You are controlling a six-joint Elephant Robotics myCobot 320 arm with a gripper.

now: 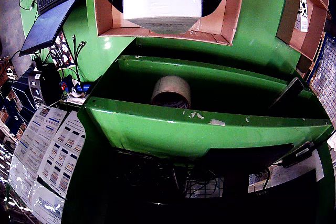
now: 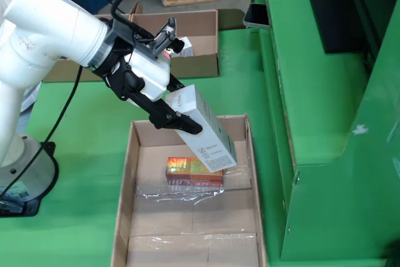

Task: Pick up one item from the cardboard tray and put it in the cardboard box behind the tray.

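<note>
In the view from the side, the tool (image 2: 177,119) is gripping a white d'Alba box (image 2: 206,130), tilted, above the cardboard tray (image 2: 122,217) on the green counter (image 2: 81,129). An orange box (image 2: 194,172) is lying in the tray beneath it. The cardboard box (image 2: 199,64) is sitting behind the tray.

gripper (image 2: 181,117) clamps tilted white box (image 2: 206,130) | over cardboard tray (image 2: 125,198) | orange box (image 2: 194,171) below, possibly touching

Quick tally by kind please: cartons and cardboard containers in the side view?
White carton, held in the gripper: 1
Orange carton in the tray: 1
Small carton in the box: 1
Cardboard containers: 2
Total: 5
</note>
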